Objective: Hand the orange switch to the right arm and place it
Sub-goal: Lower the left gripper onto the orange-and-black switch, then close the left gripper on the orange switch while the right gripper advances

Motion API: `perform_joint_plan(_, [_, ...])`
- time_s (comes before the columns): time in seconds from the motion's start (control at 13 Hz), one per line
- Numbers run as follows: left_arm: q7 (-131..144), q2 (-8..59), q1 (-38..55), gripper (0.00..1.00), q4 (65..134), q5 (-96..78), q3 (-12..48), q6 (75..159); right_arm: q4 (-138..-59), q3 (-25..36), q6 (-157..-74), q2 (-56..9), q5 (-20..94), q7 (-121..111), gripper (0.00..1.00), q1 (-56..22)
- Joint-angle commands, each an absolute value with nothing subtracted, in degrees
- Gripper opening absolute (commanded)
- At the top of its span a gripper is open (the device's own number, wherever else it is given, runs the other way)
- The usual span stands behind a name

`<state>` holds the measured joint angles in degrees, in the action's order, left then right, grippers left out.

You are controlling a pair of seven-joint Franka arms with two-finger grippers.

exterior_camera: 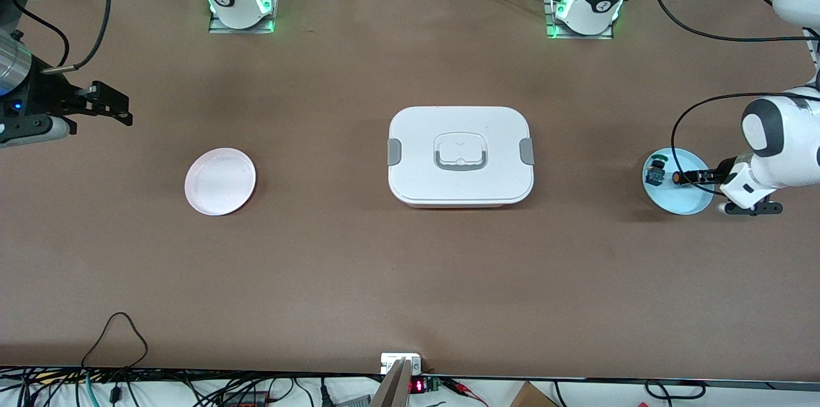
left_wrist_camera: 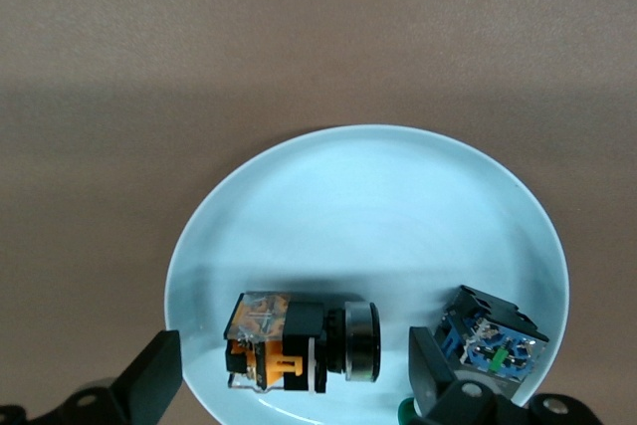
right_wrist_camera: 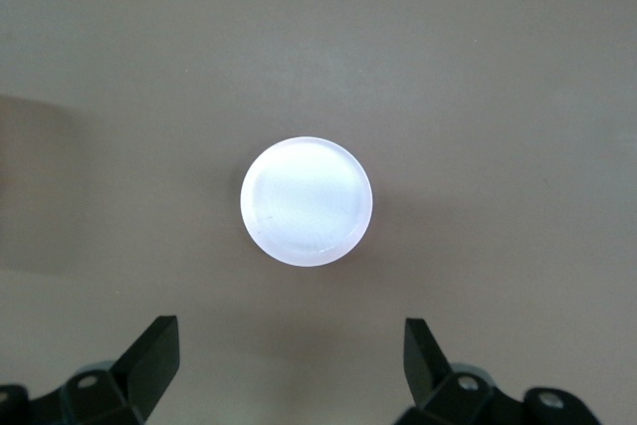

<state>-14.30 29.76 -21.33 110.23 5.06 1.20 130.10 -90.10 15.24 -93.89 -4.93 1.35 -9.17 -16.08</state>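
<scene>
The orange switch (left_wrist_camera: pixel 299 343) lies on its side in the light blue plate (left_wrist_camera: pixel 368 206) at the left arm's end of the table. It also shows in the front view (exterior_camera: pixel 676 178). My left gripper (left_wrist_camera: pixel 294 375) is open and low over the plate (exterior_camera: pixel 688 199), with one finger on each side of the switch and clear gaps between. In the front view the left gripper (exterior_camera: pixel 690 177) reaches in over the plate. My right gripper (exterior_camera: pixel 118 109) is open and empty, held up over the table at the right arm's end; it also shows in the right wrist view (right_wrist_camera: pixel 291 360).
A green-and-blue switch (left_wrist_camera: pixel 493 340) lies in the same blue plate beside one left finger. An empty white plate (exterior_camera: pixel 220 181) sits toward the right arm's end and shows in the right wrist view (right_wrist_camera: pixel 307 201). A closed white lunch box (exterior_camera: pixel 460 156) stands mid-table.
</scene>
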Motion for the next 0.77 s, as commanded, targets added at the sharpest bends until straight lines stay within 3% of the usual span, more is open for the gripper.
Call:
perform_joint_plan(0.0, [-15.0,29.2,-21.9,1.00,112.1,6.4,1.6,132.9,-89.6,15.3,-93.9,-4.7,2.1,-9.8,1.00,-15.9])
perform_joint_plan(0.69, [-16.3,29.2,-22.2,1.00,114.6,6.4,1.7,137.3,-89.6,15.3,-94.1,-4.8,2.1,-9.8,1.00,-15.7])
